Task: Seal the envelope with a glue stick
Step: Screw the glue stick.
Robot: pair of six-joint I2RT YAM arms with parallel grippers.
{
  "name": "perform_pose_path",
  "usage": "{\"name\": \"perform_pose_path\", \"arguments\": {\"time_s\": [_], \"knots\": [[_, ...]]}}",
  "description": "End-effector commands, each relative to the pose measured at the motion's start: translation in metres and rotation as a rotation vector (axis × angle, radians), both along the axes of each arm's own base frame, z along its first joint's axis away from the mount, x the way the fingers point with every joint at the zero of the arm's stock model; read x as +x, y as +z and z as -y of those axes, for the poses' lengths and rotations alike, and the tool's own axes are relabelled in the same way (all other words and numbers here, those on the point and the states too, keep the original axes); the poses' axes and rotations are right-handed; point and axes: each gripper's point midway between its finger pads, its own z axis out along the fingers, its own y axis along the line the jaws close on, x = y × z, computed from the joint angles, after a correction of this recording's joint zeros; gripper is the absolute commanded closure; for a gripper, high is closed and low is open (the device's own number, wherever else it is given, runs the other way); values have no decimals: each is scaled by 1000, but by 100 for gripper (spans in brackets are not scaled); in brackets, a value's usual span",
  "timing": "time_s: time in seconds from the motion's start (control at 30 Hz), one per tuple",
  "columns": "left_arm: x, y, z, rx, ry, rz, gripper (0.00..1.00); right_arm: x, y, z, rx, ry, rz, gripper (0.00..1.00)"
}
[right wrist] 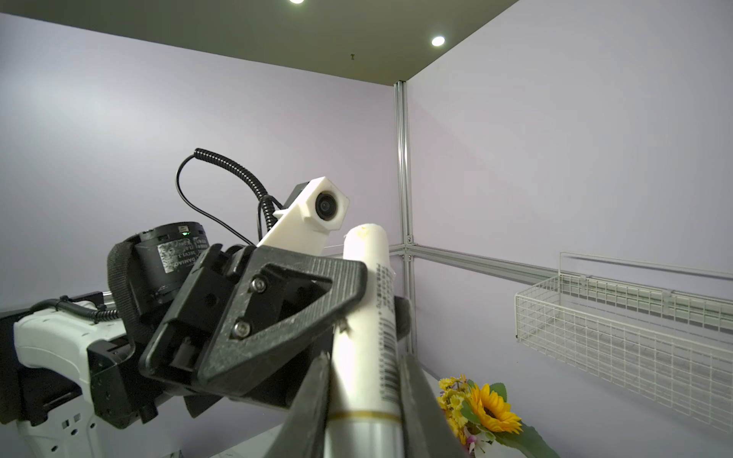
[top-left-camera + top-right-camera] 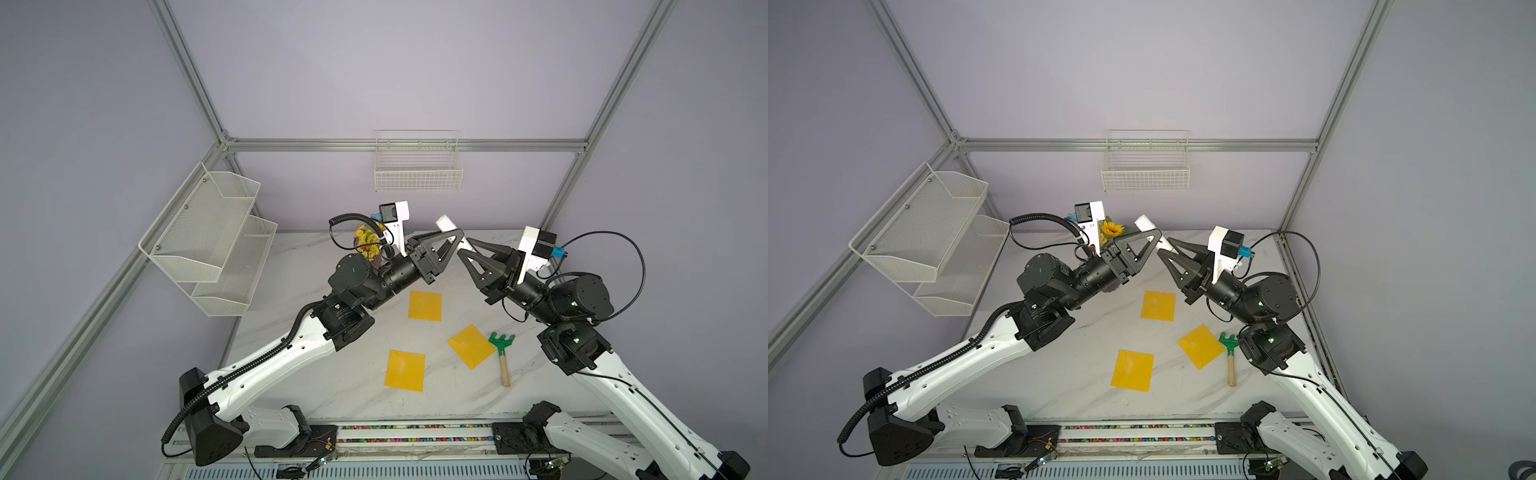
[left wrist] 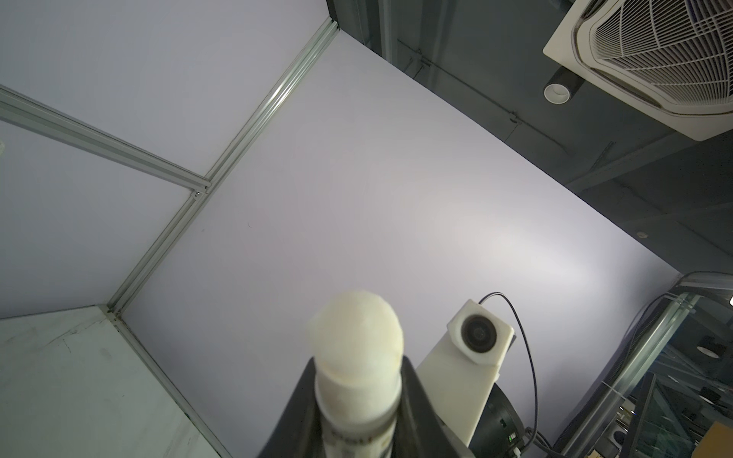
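— Between the two claws, high above the far part of the table (image 2: 353, 395), is that the glue stick (image 2: 446, 223)?

— It is, and both have hold of it. The left claw (image 2: 457, 235) is clenched on its upper part, so the rounded white end pokes out past the claw's tips. In the left wrist view a black finger (image 3: 295, 412) presses against each side of the stick.

— And the right claw (image 2: 464, 248)?

— Clamped on the same stick lower down, near its gold ring. In the right wrist view its fingers (image 1: 313, 404) flank the barcode label. The tips of the two claws almost meet, and the stick runs tilted through both, its free end pointing away toward the back wall.

— What lies under them?

— Well below the claws, three yellow envelopes (image 2: 424, 306) (image 2: 471, 346) (image 2: 405, 370) lie flat on the marble, apart from one another and nowhere near the stick. A green rake (image 2: 496, 340) sits just beside the envelope on the right claw's side.

— Anything else close by?

— Sunflowers (image 2: 1112, 228) stand behind the left claw. Beyond both claws a wire basket (image 2: 417, 174) hangs on the back wall.
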Motion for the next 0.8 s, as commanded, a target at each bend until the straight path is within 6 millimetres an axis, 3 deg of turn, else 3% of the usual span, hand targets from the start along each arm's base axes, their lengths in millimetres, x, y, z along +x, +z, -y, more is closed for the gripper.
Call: {"name": "perform_pose_path", "arguments": {"time_s": [0.0, 0.27, 0.37, 0.47, 0.77], "knots": [[-8, 21, -10, -43, 0, 67, 92, -5, 24, 16, 165, 18, -97, 71], [-32, 51, -30, -135, -29, 222, 100, -27, 39, 18, 513, 418, -444, 48], [-42, 62, -36, -171, -48, 281, 100, -27, 38, 12, 571, 542, -560, 48], [-45, 68, -40, -196, -46, 301, 100, -33, 44, 11, 596, 624, -568, 51], [-46, 77, -45, -217, -22, 335, 100, -35, 42, 2, 552, 649, -589, 52]]}}
